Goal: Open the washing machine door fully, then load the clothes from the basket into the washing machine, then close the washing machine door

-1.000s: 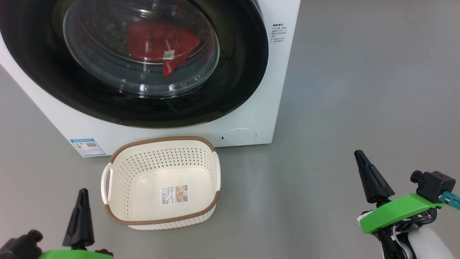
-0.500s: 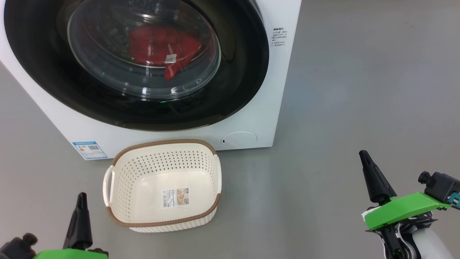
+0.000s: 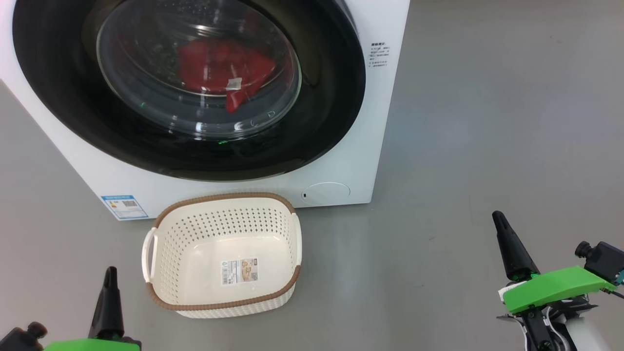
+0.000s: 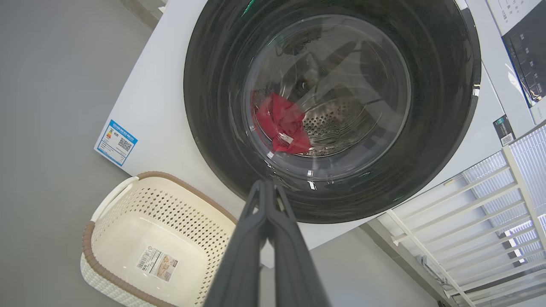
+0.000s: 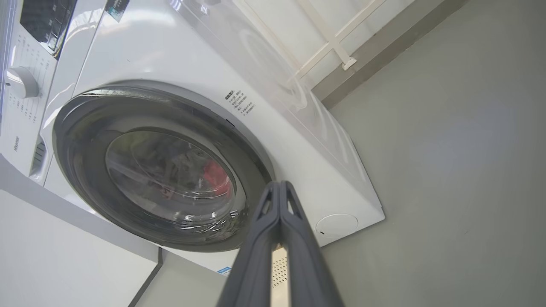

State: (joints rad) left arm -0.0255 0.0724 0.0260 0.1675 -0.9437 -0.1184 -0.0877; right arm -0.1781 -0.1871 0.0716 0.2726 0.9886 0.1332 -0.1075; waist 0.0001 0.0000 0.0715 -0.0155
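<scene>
Head view, lower left, left pincer [image 3: 111, 273]: my two dark fingers are pressed together with nothing between them, over bare floor [image 3: 463, 146], just left of the basket.
Lower centre, basket [image 3: 224, 197]: it sits on the floor just before the foot of the machine, with nothing in it but the sticker [image 3: 240, 271] on its bottom. I judge the loading done.
Upper centre, clothes [image 3: 219, 63]: a red bundle with a small white label, seen through the glass [image 3: 146, 97], lying low in the drum.
Upper left to centre, washing machine door [image 3: 331, 97]: the black ring looks flush against the white front in the head view and both wrist views. I judge it closed, though I cannot see the latch.
Step in hand: as I read it, a last check that the door has caught.
How to do it well: I would look along the ring's right edge for any gap. If one shows, press with closed fingertips on the black ring, never on the bulging glass, and approach wide of the basket.
Right of centre, washing machine [image 3: 360, 161]: the white front panel is bare beside the door, with room to reach in.
Lower right, right pincer [image 3: 498, 219]: fingers together, empty, well apart from the machine over open floor.
</scene>
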